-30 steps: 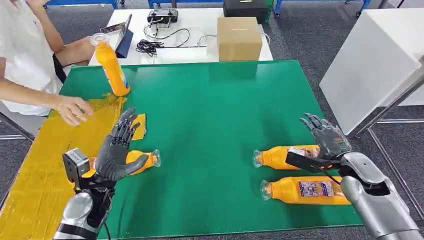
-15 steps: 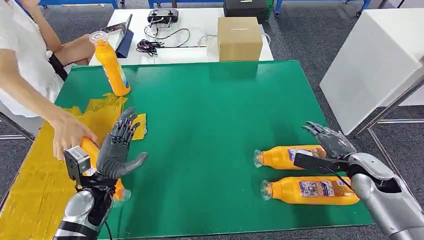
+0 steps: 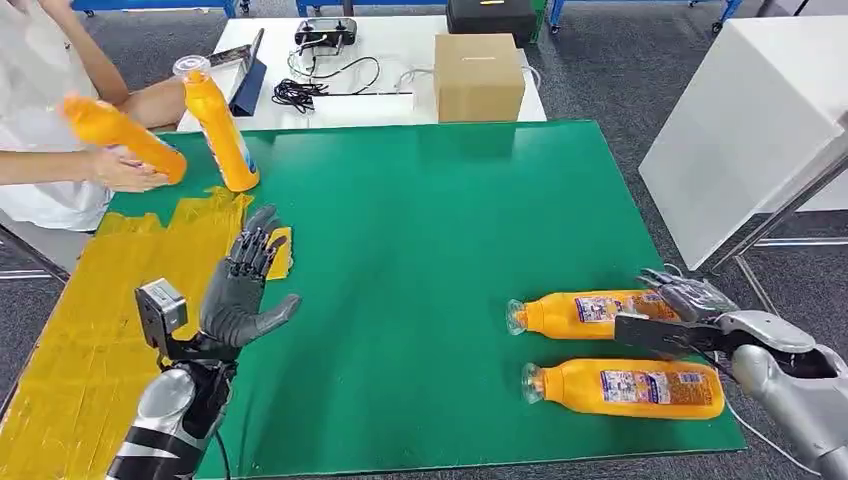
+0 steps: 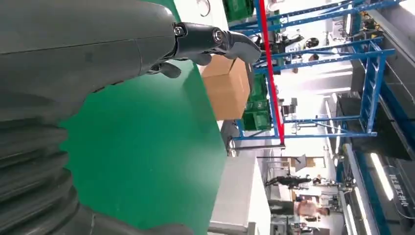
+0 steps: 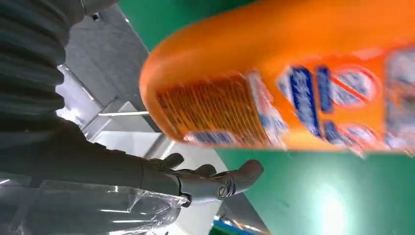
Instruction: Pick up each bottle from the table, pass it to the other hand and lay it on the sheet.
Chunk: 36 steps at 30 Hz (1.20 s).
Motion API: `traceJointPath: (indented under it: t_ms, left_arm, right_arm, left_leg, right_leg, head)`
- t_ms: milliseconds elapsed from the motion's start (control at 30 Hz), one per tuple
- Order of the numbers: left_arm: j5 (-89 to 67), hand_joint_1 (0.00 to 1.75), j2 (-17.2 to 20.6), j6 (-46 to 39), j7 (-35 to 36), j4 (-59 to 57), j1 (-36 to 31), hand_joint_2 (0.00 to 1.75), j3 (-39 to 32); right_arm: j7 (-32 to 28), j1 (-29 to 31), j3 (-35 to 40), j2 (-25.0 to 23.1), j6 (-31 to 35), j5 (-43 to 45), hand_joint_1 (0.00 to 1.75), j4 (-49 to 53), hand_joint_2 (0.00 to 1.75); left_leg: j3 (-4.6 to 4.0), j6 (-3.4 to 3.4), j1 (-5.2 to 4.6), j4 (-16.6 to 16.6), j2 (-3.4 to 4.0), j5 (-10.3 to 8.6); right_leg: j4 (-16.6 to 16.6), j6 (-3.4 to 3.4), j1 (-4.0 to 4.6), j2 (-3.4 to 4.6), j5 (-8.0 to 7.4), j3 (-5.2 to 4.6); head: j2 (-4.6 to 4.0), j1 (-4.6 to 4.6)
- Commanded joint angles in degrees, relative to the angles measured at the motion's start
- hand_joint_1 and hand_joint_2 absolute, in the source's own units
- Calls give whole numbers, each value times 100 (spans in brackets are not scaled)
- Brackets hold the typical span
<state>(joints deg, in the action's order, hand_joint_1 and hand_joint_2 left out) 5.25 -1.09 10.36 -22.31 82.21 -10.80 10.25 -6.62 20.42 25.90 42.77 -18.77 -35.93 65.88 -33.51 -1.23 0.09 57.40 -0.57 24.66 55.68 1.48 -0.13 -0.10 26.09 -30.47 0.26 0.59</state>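
Green-topped bench [image 3: 420, 250], yellow crinkled sheet [image 3: 90, 330] lying along its left edge. Two orange plastic bottles w/ printed labels lying on their sides nr the bench's right front corner, caps pointing left: rear bottle [image 3: 580, 313], front bottle [image 3: 625, 388], just beside each other. Right robot hand [image 3: 680, 310] hovering at the rear bottle's base end, fingers spread wide, holding nothing; wrist cam showing the bottle's label close by, contact can't tell. Left robot hand [image 3: 243, 295] raised nr the sheet's inner edge, palm facing right, fingers apart, empty. Third orange bottle [image 3: 217, 125] standing upright at the bench's left rear corner. Person's hand [image 3: 125, 170] holding a fourth orange bottle [image 3: 122, 138] tilted in the air off the left rear corner. Brown cardboard box [image 3: 478, 76] sitting on white table [image 3: 395, 105] behind.
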Motion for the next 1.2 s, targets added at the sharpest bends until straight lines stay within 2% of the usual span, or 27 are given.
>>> traceJointPath:
  t_ms: [33, 133, 367, 433, 467, 500, 533, 633, 767, 1200]
  left_arm:
    - [70, 0, 23, 8, -26, -633, -455, 175, 263]
    - [64, 0, 16, -1, -26, -578, -421, 175, 281]
    - [64, 0, 21, -5, -26, -571, -411, 175, 274]
    - [64, 0, 3, -11, -26, -532, -377, 175, 250]
    - [61, 0, -10, -18, -8, -474, -337, 175, 230]
    - [46, 0, -21, -21, 29, -390, -280, 175, 211]
    - [35, 0, -27, -22, 51, -339, -243, 175, 199]
    - [-1, 0, -59, -10, 125, -223, -182, 175, 174]
    - [-17, 0, -93, -6, 160, -204, -171, 175, 171]
    - [-22, 0, -116, 0, 173, -260, -218, 175, 190]
  right_arm:
    - [-124, 498, 741, -394, 177, -114, 0, -1190, 175]
    - [-115, 521, 751, -779, 542, -296, 0, -1517, 175]
    - [-119, 523, 736, -726, 566, -302, 0, -1472, 175]
    - [-66, 470, 601, -931, 880, -481, 0, -1511, 175]
    - [14, 421, 442, -1191, 1169, -594, 26, -1587, 175]
    - [109, 366, 261, -1550, 1547, -793, 145, -1695, 175]
    - [157, 331, 196, -1765, 1765, -951, 175, -1741, 175]
    - [161, 172, -164, -2335, 2359, -1244, 175, -1753, 175]
    - [227, 98, -294, -2645, 2613, -1548, 175, -1729, 175]
    - [157, 149, -398, -2782, 2678, -1745, 175, -1879, 175]
  left_leg:
    - [25, 6, 6, -9, 7, 2]
    - [28, 7, 11, -13, 13, 1]
    - [21, 5, 7, -6, 7, 3]
    - [28, 5, 6, -9, 12, 5]
    - [20, 4, 9, -6, 13, 4]
    - [33, 7, 12, -12, 21, 5]
    - [33, 7, 13, -16, 28, 3]
    - [33, 9, 19, -16, 39, 4]
    - [41, 12, 19, -15, 41, 4]
    - [35, 6, 15, -10, 22, 1]
  right_leg:
    - [-16, 0, 6, 3, -3, 27]
    - [-24, -1, 11, 10, -8, 30]
    - [-12, 0, 10, 4, -1, 21]
    - [-15, 0, 8, 8, -1, 26]
    - [-13, 0, 11, 9, -3, 20]
    - [-24, 0, 15, 16, -5, 34]
    - [-25, -2, 15, 23, -9, 30]
    - [-26, -4, 24, 34, -12, 30]
    - [-21, -6, 22, 27, -6, 32]
    - [-13, 0, 13, 12, -2, 35]
  head:
    - [0, 0]
    - [0, 0]
    - [0, 0]
    - [0, 0]
    - [0, 0]
    - [0, 2]
    - [0, -2]
    - [0, 2]
    - [0, 2]
    - [0, 2]
